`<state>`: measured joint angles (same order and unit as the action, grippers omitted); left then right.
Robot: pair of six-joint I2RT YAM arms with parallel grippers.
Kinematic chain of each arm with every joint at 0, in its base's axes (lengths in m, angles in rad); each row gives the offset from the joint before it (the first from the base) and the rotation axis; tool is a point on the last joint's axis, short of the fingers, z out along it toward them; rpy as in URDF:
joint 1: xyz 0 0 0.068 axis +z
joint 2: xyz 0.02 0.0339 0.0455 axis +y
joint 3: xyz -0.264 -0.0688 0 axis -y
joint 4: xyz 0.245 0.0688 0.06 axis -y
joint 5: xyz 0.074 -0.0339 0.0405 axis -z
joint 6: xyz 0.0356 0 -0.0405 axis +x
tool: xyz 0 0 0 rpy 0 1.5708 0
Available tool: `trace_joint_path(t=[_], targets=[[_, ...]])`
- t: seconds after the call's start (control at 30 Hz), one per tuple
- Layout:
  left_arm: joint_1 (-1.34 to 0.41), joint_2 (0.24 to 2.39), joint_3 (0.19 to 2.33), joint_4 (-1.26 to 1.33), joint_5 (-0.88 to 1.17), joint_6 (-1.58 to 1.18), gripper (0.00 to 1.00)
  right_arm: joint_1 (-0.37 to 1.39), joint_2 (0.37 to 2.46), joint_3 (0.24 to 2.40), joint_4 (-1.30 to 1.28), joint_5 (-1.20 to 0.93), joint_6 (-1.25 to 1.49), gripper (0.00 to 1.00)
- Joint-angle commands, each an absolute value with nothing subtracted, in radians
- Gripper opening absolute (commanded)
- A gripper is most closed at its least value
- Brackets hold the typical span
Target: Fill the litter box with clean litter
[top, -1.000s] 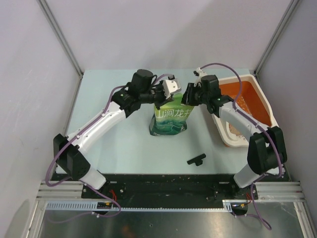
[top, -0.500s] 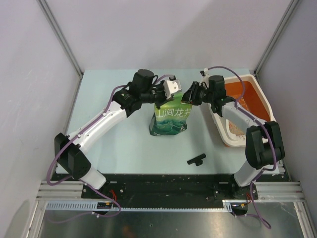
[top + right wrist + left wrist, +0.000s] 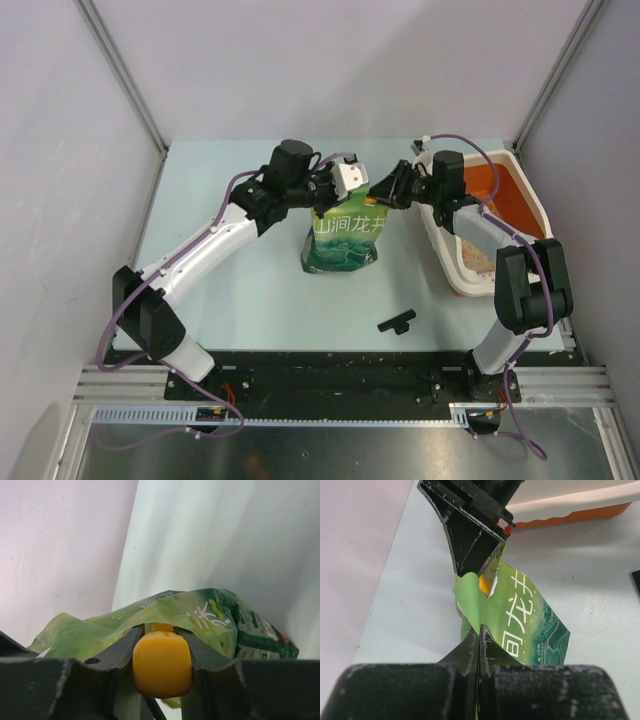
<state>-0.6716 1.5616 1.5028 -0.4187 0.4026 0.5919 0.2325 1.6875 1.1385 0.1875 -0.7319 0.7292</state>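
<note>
White litter box (image 3: 531, 196), orange inside, sits at 3 o'clock on the worktop (image 3: 250, 280), its long axis running 12 to 6. There is clean litter (image 3: 478, 262) in its near end, and the right arm (image 3: 480, 230) crosses its left rim. A green bag (image 3: 345, 243) stands at centre, with the left fingers (image 3: 470, 647) clamped tight on its top edge and the right fingers (image 3: 120, 652) gripping a yellow-orange plastic piece (image 3: 161, 662) in its mouth. A small black part (image 3: 396, 321) lies at 5 o'clock.

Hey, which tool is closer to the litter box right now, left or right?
Right. The right tool, gripping a yellow handle in the green bag's mouth, is just beside the litter box; the left tool pinches the bag farther away.
</note>
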Motion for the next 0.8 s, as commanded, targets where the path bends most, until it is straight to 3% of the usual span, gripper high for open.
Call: trace_joint_path(t=[0.0,0.77], targets=[[-0.673,1.572,1.526,-0.374,0.397,0.574,0.0,0.18,1.658,1.134,0.259,-0.736,0.784,0.0],[-0.718,1.546,1.528,-0.374,0.377,0.587,0.0,0.009,1.605,1.098,0.334,-0.847,1.048,0.0]])
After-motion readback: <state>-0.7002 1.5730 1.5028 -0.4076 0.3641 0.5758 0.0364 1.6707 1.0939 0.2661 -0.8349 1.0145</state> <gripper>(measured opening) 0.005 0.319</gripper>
